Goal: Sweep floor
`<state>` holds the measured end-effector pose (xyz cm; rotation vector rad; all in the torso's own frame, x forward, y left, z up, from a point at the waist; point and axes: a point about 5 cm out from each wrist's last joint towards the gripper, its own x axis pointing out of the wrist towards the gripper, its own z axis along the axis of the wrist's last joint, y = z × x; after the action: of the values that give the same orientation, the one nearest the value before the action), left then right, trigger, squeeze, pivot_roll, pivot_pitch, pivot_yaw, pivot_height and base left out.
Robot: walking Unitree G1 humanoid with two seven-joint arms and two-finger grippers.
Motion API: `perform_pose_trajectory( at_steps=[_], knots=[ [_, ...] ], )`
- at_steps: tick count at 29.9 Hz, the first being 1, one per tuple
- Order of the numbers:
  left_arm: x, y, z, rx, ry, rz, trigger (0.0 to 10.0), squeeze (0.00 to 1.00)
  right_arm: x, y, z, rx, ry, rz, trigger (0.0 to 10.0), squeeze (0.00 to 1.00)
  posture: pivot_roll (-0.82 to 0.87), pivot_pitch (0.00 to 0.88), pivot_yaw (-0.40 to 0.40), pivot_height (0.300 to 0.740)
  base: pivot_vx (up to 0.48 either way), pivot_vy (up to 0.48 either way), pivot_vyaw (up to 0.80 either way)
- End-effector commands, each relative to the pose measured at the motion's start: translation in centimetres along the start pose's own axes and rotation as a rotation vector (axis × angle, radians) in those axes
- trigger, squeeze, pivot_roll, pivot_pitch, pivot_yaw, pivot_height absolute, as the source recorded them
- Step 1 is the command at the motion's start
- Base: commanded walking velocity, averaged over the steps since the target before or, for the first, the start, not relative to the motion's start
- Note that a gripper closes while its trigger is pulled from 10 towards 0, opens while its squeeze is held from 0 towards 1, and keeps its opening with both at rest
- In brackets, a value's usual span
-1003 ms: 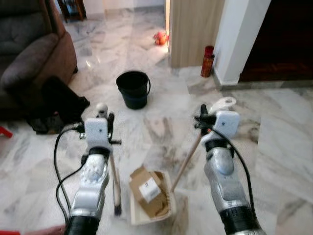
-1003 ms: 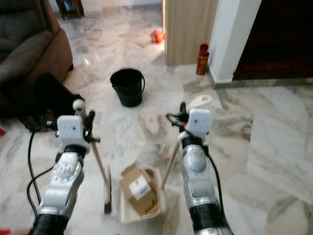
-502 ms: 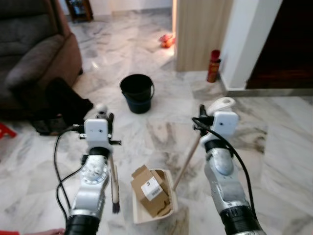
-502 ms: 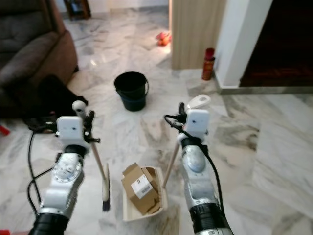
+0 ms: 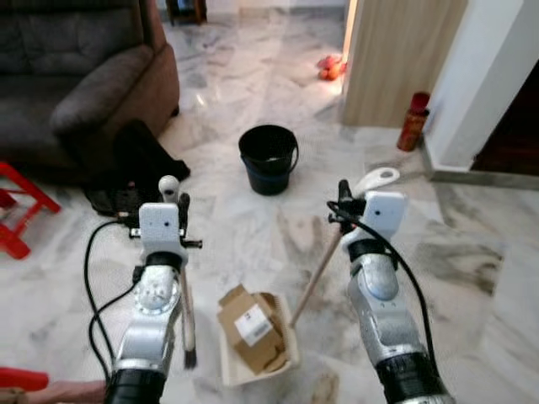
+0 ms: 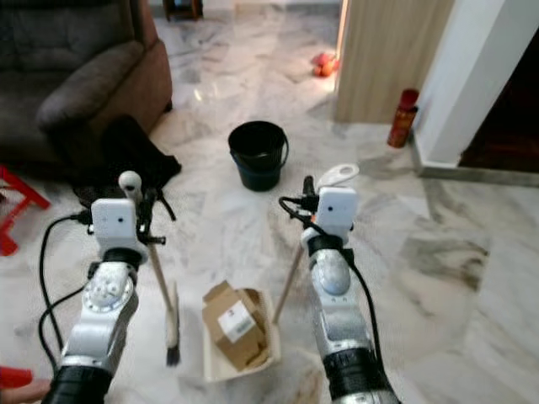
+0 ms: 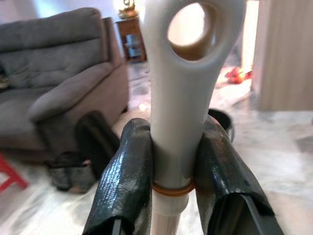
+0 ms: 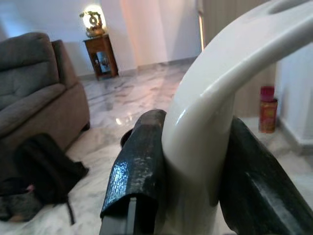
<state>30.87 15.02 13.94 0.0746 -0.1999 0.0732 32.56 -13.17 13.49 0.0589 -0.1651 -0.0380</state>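
Cardboard scraps lie piled in the dustpan, which sits on the marble floor low in the head views, at about 6 o'clock from the black bucket. Over the last second the whole scene has slid in the head views: the bucket and the sofa now sit further right and lower, and a red stool has come into sight at 9 o'clock. That reads as the camera turning, not the things moving; the dustpan, its load and the broom keep the same places between the arms. I judge the sweeping itself largely done for this patch, with the carry to the bucket as the likely remaining step.

The left gripper is clenched on the broom's pale handle just below its hanging loop, one black finger on each side and touching it. The broom hangs nearly upright, its dark bristles near the floor at 9 o'clock from the dustpan.

The right gripper is clamped on the curved white top of the dustpan's handle, fingers pressed against both sides. That wooden shaft slants down toward 7 o'clock to meet the pan's right side. The bucket stands well apart, ahead, between the two grippers.
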Motion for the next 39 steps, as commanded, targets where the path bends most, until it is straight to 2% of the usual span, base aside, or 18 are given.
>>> perform_pose_trajectory(
  at_steps=[1,25,29,39],
  knots=[
    [0.41,0.45,1.25,0.001,-0.059,0.01,10.0,0.0,0.43,0.55,1.5,-0.006,-0.064,0.018,10.0,0.0,0.08,0.105,0.041,0.74,0.251,0.0,0.0],
    [0.47,0.53,1.33,0.004,-0.059,0.013,10.0,0.0,0.24,0.8,1.56,-0.016,-0.067,0.035,10.0,0.0,0.09,0.115,0.045,0.74,0.251,0.0,0.0],
    [0.47,0.56,1.33,0.001,-0.059,0.012,10.0,0.0,0.23,0.9,1.56,-0.018,-0.066,0.036,10.0,0.0,0.09,0.12,0.046,0.74,0.25,0.0,0.54],
    [0.39,0.43,1.31,-0.001,-0.059,0.007,10.0,0.0,0.17,1.05,1.52,-0.013,-0.065,0.043,10.0,0.0,0.08,0.105,0.047,0.74,0.253,0.0,0.0]
  ],
)
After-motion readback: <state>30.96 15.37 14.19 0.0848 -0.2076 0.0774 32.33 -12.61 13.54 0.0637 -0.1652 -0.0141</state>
